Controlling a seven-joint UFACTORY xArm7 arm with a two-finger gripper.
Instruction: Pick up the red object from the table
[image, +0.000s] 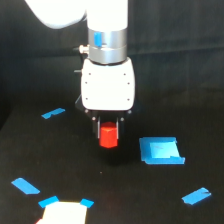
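Standing at the near edge of the black worktop (125, 200), I see a pale, washed-out rectangular thing (62, 213) at the bottom left, with bits of blue tape at its upper corners. A blue tape strip (25, 186) lies just to its left, a little farther back, and another tape scrap (196, 196) sits near the right side at about the same depth.

Farther in, right of centre, a blue square piece (161, 150) lies flat on the worktop. Just to its left, and apart from it, is the red block (108, 137), small and bright red-orange. It sits between the dark fingers of the claw (108, 134), which are drawn in narrow on either side of it, so the claw appears to be gripping the block. A faint dark patch shows beneath the block, though I cannot tell whether it rests on the worktop or is raised just clear of it.

Above the claw rises its white boxy housing (108, 85), then a silvery ring with a blue mark (106, 46), then the white arm (95, 12) running up out of view. Far to the left, another short tape strip (53, 113) lies on the worktop.
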